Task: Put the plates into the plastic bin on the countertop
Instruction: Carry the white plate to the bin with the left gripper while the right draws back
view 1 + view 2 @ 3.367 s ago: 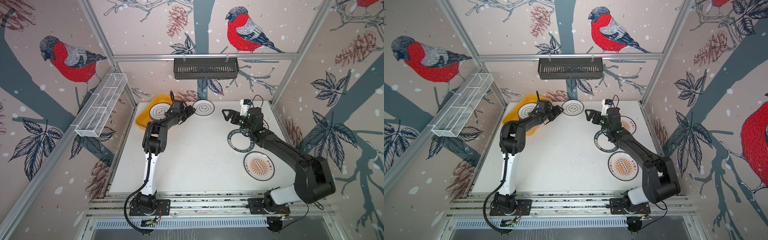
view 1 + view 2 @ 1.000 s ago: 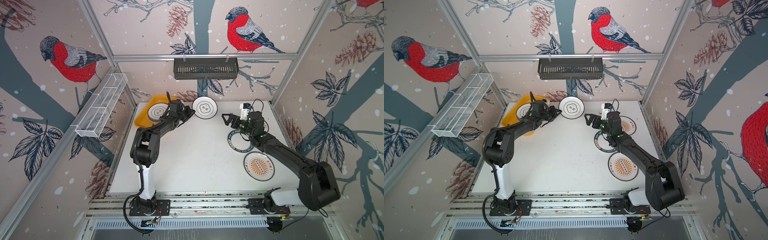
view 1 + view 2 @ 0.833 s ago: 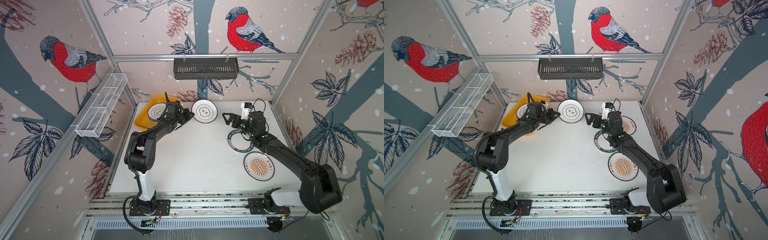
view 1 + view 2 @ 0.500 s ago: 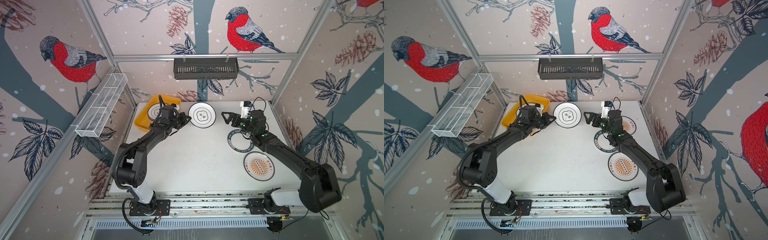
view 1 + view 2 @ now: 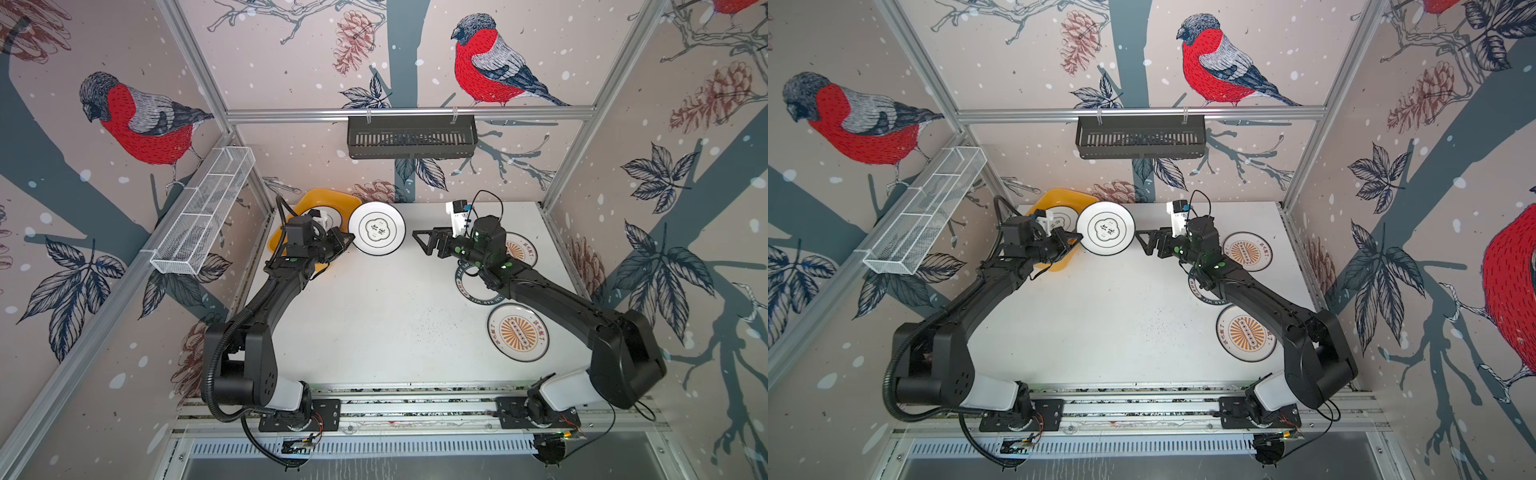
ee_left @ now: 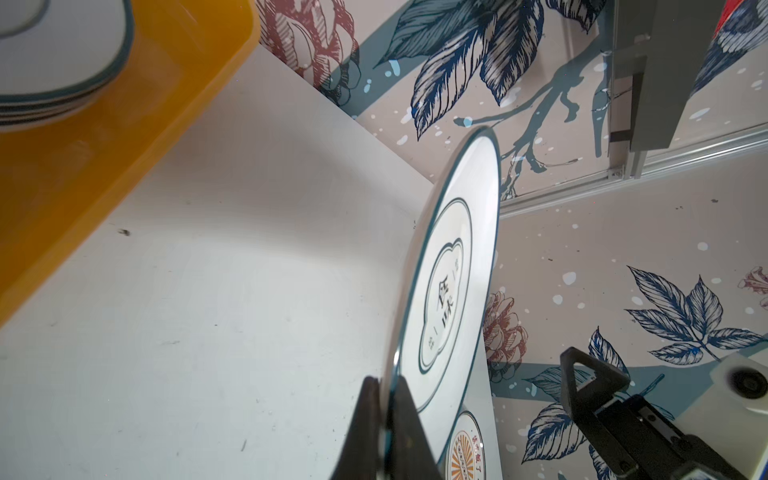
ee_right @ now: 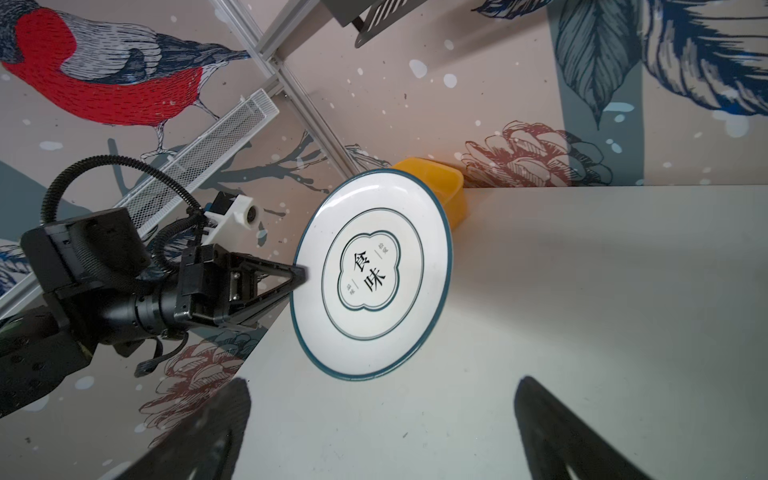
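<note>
A teal-edged white plate [image 7: 374,274] with a flower emblem hangs clenched in the left fingers [image 7: 298,275]; right fingers [image 7: 548,432] gape.

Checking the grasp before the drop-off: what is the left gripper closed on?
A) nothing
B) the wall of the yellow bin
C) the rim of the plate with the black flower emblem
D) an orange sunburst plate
C: in the right wrist view the left gripper pinches the edge of the flower-emblem plate.
</note>
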